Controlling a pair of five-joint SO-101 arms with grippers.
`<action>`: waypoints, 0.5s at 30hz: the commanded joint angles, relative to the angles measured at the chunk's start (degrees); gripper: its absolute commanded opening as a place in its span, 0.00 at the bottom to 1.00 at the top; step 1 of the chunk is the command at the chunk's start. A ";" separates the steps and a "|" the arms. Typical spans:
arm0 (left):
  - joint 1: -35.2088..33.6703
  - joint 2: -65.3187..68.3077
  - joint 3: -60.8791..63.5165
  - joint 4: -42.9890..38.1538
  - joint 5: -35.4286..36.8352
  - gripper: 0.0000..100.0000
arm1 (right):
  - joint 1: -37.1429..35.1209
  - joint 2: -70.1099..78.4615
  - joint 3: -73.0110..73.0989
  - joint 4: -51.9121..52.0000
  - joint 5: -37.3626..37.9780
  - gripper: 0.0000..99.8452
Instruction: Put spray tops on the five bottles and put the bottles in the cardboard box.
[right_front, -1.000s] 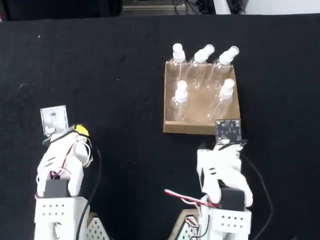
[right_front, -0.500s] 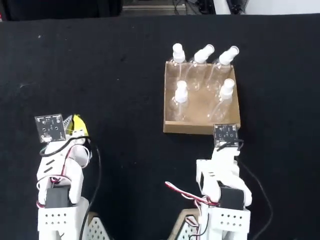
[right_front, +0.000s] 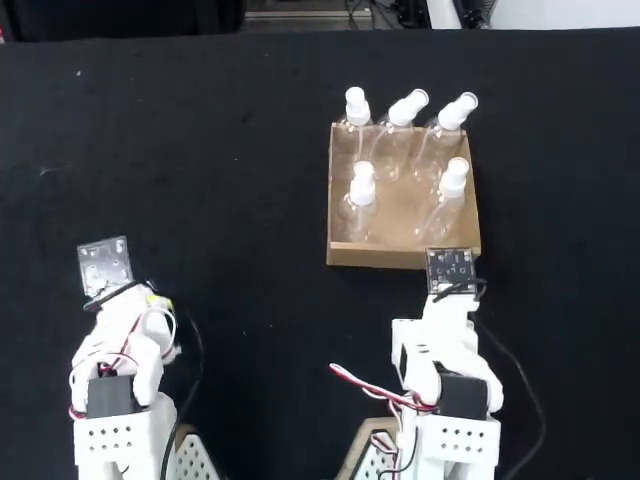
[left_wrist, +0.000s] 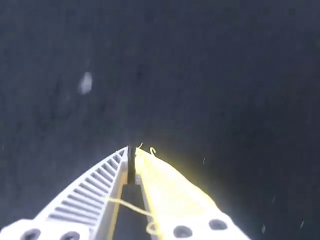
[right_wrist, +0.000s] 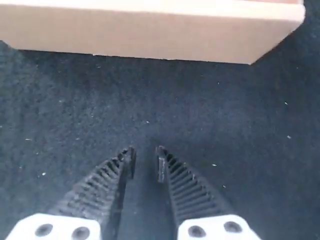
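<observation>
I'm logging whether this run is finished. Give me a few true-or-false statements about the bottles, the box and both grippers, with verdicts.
1. All five bottles stand inside the cardboard box. True.
2. One bottle is uncapped. False: all five carry white spray tops.
3. The left gripper holds a bottle. False: its fingers meet on nothing, above the bare black table.
4. The right gripper is empty and faces the box's outer wall, apart from it. True.
5. The box lies tipped on its side. False: it sits flat, opening upward.
</observation>
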 joint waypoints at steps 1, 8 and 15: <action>-0.40 -0.79 1.19 6.07 -0.53 0.03 | -2.64 -5.58 0.04 1.32 -0.18 0.03; 1.45 -0.79 1.19 11.08 -0.62 0.03 | -3.87 -5.58 0.04 1.32 -0.18 0.03; 1.63 -0.79 1.19 11.08 -0.53 0.03 | -3.69 -5.49 0.04 1.32 -0.18 0.03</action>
